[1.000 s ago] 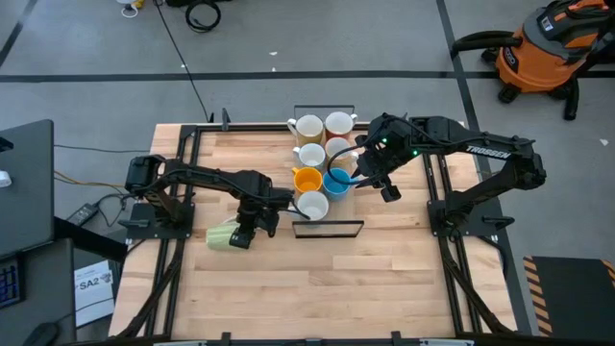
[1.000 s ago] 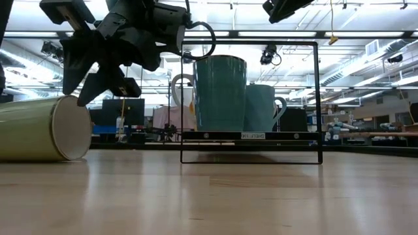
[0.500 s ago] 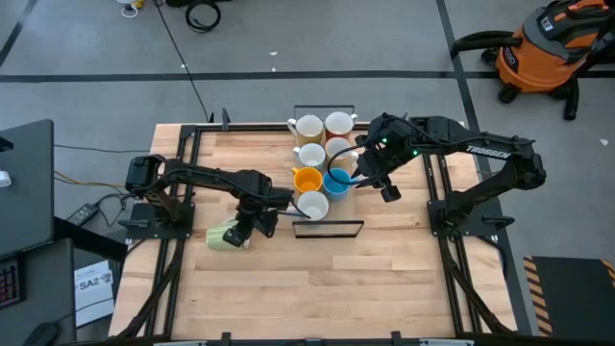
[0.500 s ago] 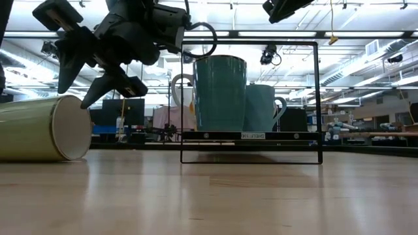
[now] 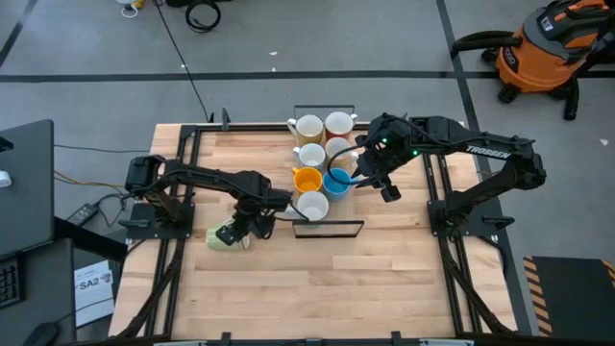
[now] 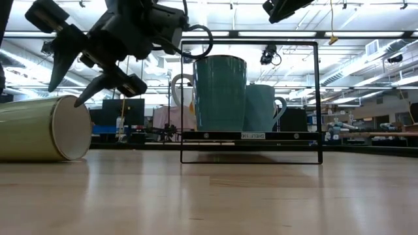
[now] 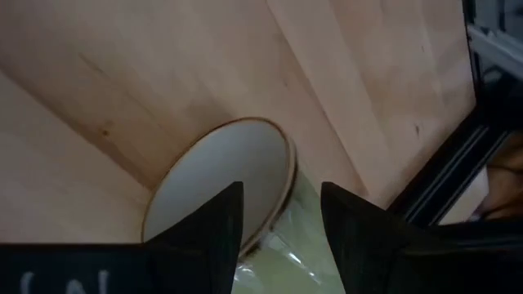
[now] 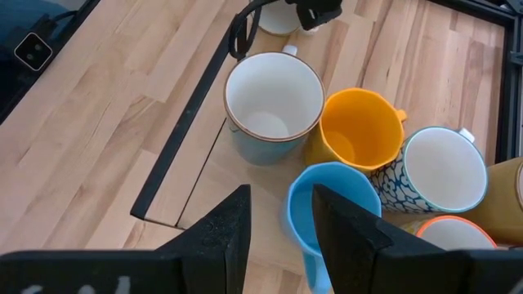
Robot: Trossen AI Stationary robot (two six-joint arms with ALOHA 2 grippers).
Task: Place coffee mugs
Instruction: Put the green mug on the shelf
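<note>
Left end effector [image 6: 81,72]: fingers spread, released, poised just above the pale green mug [image 5: 222,235] lying on its side on the desk [image 5: 384,279], left of the black rack [image 5: 327,229]. Ceramic: rigid, glazed-slick, breakable, likely to roll; take it across the rim wall

A pale wooden desk [image 5: 317,279] stands on a grey floor [image 5: 86,67] marked with dark tape lines, an orange shop vacuum [image 5: 543,48] nearby, beneath long ceiling lights [image 6: 261,34].
</note>
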